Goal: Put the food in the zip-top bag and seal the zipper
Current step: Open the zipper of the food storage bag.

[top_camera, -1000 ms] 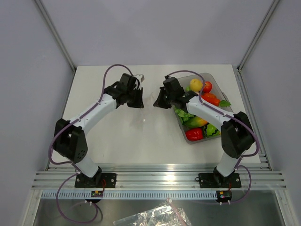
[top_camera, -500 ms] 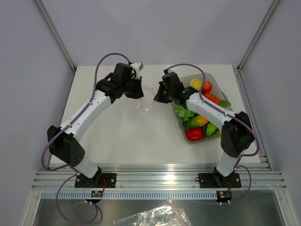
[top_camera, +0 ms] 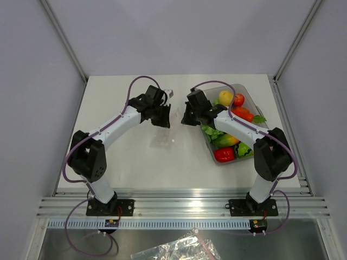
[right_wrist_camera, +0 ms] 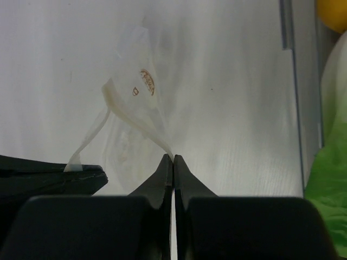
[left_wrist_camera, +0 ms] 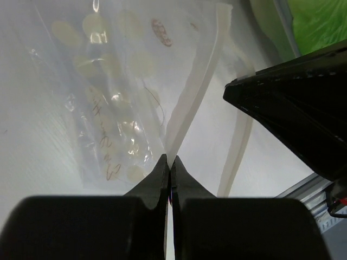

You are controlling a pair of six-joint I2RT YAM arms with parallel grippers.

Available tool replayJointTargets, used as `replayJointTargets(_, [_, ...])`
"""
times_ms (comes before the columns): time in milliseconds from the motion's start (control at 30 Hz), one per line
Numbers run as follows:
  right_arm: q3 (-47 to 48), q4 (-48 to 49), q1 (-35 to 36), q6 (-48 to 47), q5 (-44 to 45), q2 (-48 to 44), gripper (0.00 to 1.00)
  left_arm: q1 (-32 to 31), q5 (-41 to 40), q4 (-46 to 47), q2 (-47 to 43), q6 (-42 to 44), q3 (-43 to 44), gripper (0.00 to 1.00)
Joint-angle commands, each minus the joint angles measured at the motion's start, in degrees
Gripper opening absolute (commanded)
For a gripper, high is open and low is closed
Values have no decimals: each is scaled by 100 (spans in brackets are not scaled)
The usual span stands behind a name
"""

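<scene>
The white table [top_camera: 124, 157] carries a clear tray [top_camera: 248, 92] at right.

The left fingers [left_wrist_camera: 158, 176] are pressed together, pinching the lower end of the zipper [left_wrist_camera: 196, 89], a whitish strip on the bag [left_wrist_camera: 108, 103]. The bag is clear plastic with pale dots and spreads over the white table [left_wrist_camera: 32, 141]. A second pale strip [left_wrist_camera: 238, 146] runs past the tip of the right fingers [left_wrist_camera: 271, 100]; contact there cannot be confirmed. Green lettuce [left_wrist_camera: 320, 21] shows at the upper right.
</scene>
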Motion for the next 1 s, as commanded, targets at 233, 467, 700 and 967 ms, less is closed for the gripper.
replayJointTargets(233, [141, -812, 3, -494, 908, -771, 37, -103, 159, 133, 577, -502, 786, 0])
replayJointTargets(467, [-316, -847, -6, -695, 1610, -1948, 47, -138, 80, 133, 744, -572, 935, 0])
replayJointTargets(700, [-360, -1084, -787, -889, 1858, -2073, 58, -243, -253, -112, 920, -748, 1321, 0])
replayJointTargets(967, [62, -1138, -2009, -1144, 989, -1344, 68, -402, -887, -447, 885, -933, 1507, 0])
